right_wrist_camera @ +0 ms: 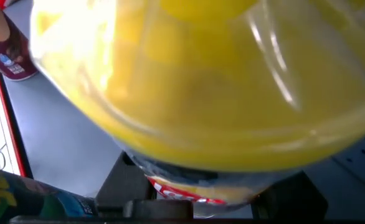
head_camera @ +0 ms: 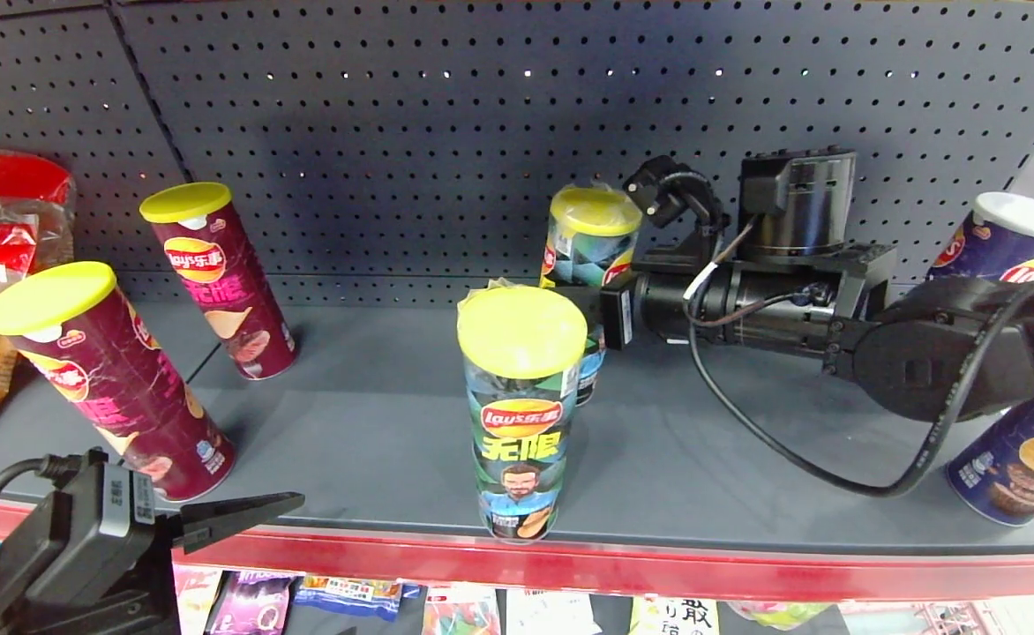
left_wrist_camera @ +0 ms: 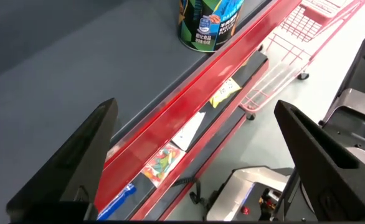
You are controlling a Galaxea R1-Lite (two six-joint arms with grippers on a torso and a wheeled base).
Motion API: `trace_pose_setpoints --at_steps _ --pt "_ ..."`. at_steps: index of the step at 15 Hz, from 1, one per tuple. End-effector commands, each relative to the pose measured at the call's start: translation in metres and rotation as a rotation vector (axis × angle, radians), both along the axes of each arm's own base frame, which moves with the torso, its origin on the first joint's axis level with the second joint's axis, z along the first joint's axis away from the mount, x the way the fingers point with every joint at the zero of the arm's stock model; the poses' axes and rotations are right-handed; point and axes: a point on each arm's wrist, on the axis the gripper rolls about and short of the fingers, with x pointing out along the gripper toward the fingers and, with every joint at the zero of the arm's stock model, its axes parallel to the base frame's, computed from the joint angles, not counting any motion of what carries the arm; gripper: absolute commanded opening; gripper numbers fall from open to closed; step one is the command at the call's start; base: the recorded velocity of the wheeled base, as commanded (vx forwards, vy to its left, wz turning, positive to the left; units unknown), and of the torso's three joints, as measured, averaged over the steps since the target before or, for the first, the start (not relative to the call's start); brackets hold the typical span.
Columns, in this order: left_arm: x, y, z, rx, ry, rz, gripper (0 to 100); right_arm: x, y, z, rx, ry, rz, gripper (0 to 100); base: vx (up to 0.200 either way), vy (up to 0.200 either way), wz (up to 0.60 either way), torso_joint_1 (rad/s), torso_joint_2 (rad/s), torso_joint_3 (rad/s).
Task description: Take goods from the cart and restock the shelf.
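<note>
Green chip can (head_camera: 589,240) w/ yellow plastic lid stands upright at rear of shelf (head_camera: 376,441), long axis vert. Right gripper (head_camera: 601,298) meets it side-on from robot's right, jaws flanking the body and apparently pinching it. Left gripper (left_wrist_camera: 195,109) is spread, holding nothing, low by shelf's red front edge, farther off. Can is a smooth rigid cyl. w/ glossy wrap; twin can (head_camera: 521,414) stands just in front.

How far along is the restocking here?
Done: the front green can stands at the shelf edge. In hand: the right gripper is shut on the rear green can behind it, not yet released. The left gripper is open, empty. Left: release; the cart load cannot be judged.
</note>
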Motion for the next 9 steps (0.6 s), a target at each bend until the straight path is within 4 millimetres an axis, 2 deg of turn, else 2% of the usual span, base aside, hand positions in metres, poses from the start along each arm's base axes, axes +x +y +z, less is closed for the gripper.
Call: trace_pose_setpoints --at_steps 1,5,8,9 --pt "-0.0004 0.0002 -0.0002 0.0 0.0 0.0 100 0.001 0.0008 -0.0015 -0.002 0.002 0.001 0 0.0 0.0 0.0 0.0 0.0 0.0" --pt "-0.0005 0.0003 -0.0006 0.0 0.001 0.0 100 0.0042 0.0036 0.0019 0.006 -0.011 0.001 0 0.0 0.0 0.0 0.0 0.0 0.0" --pt "-0.0002 0.0001 0.0002 -0.001 -0.002 0.0 100 0.0028 0.0041 -0.0035 -0.005 0.003 0.004 0 0.0 0.0 0.0 0.0 0.0 0.0" --pt "-0.0002 0.0001 0.0002 -0.001 -0.002 0.0 100 0.0014 0.0051 -0.0039 -0.005 0.003 0.009 100 0.0 0.0 0.0 0.0 0.0 0.0"
